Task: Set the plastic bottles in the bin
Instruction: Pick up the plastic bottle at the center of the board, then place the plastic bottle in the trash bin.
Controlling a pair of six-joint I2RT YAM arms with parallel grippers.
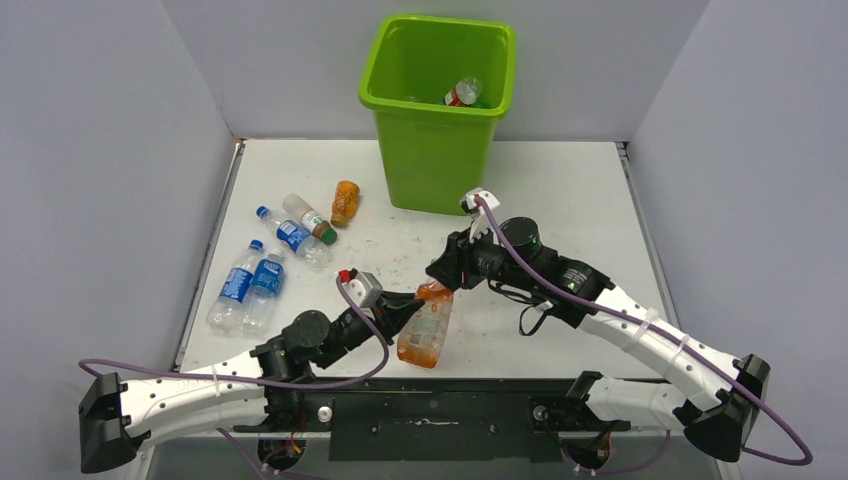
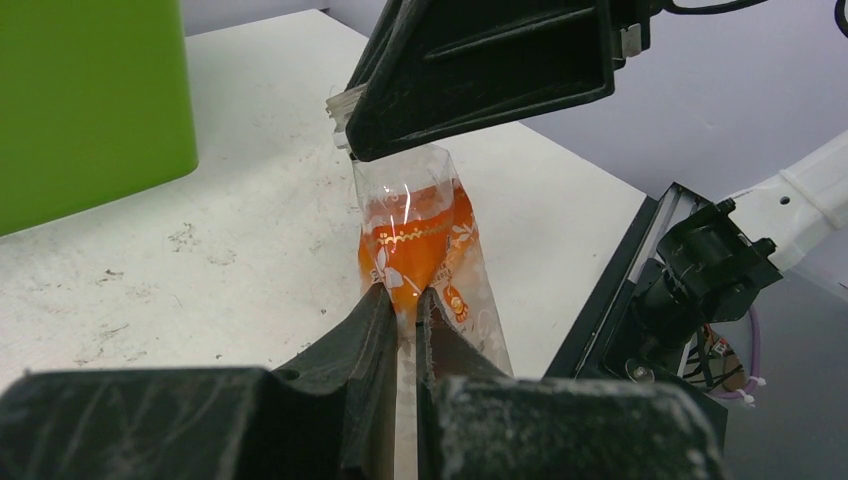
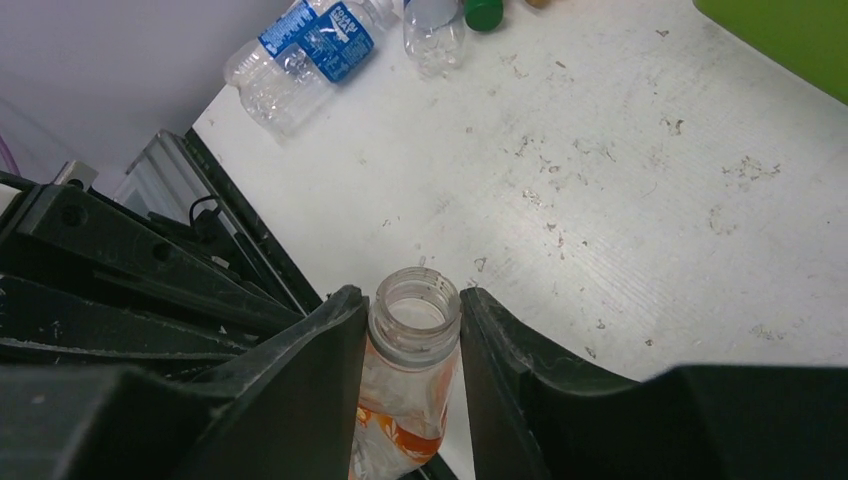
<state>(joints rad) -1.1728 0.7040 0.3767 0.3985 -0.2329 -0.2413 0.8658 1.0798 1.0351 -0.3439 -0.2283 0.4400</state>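
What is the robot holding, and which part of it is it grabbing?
One crushed orange-labelled bottle, held by both. The left tool pinches its flattened body; the right tool grips its open, capless neck.

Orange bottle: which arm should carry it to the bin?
Probably right. The right gripper clasps the orange bottle by the neck, nearer the bin; the left gripper pinches its crushed body farther back.

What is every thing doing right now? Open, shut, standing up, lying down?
orange bottle: cap off, squashed, held by both tools.
left tool: shut on its flattened body.
right tool: closing on its open neck.
bin: upright, open on top.
bottle in the bin: lying inside.
loose bottles: lying on their sides on the table.
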